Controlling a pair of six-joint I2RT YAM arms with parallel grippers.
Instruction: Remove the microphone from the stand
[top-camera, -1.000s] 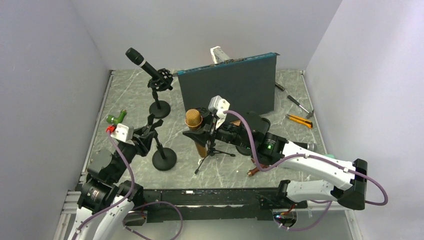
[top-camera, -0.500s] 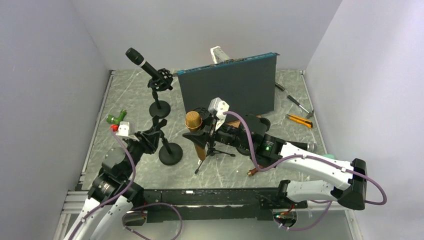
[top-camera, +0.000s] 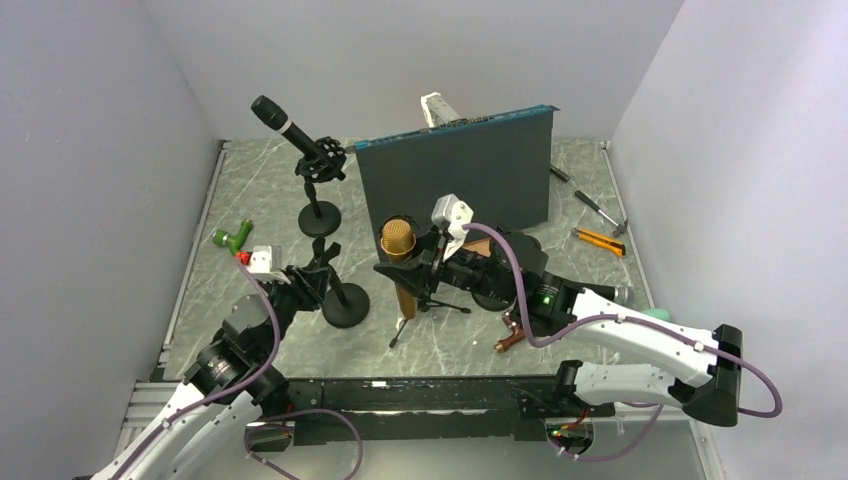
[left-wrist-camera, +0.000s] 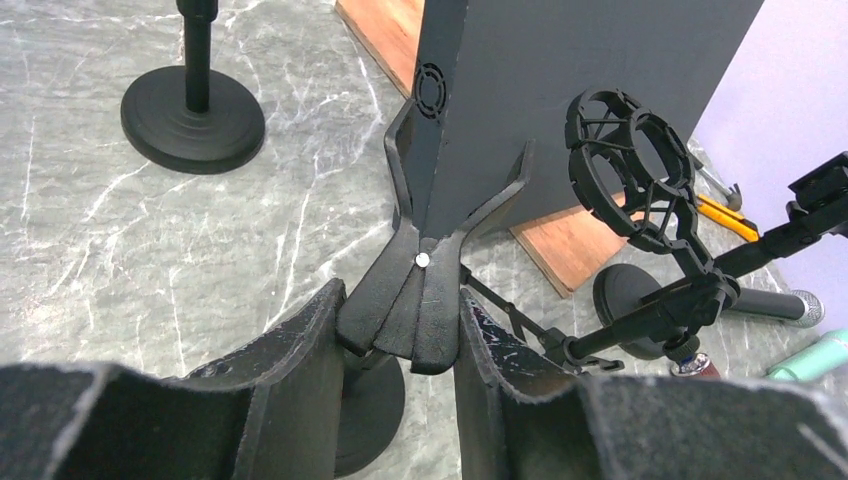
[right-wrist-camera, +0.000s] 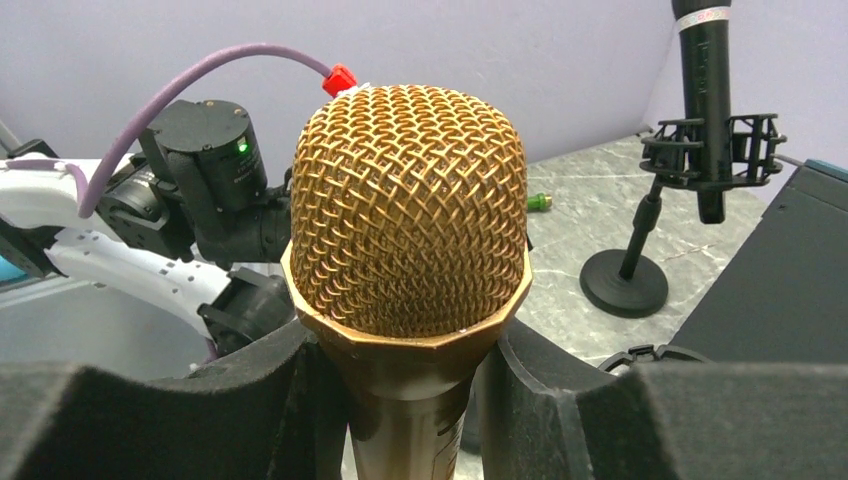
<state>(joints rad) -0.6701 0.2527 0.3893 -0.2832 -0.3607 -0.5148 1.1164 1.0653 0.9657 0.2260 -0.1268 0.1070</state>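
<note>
The gold microphone (right-wrist-camera: 410, 210), in front of the dark panel (top-camera: 460, 185), is clenched in the right gripper's (right-wrist-camera: 410, 395) jaws, seemingly free of the empty clip stand (left-wrist-camera: 420, 290). The left gripper's (left-wrist-camera: 400, 330) jaws clamp that stand. Only setting the microphone down seems left.

I read a gold mesh head on the microphone (right-wrist-camera: 410, 210), with a copper-brown body. Clip stand (left-wrist-camera: 425, 290) all black, same for the rear mic (top-camera: 285, 125). Bench (top-camera: 250, 200) grey marble, white veins. Board (top-camera: 460, 185) dark slate, teal top edge. Cables (right-wrist-camera: 230, 62) purple. 1 green piece (top-camera: 228, 238), 1 orange-yellow knife (top-camera: 598, 240).
</note>
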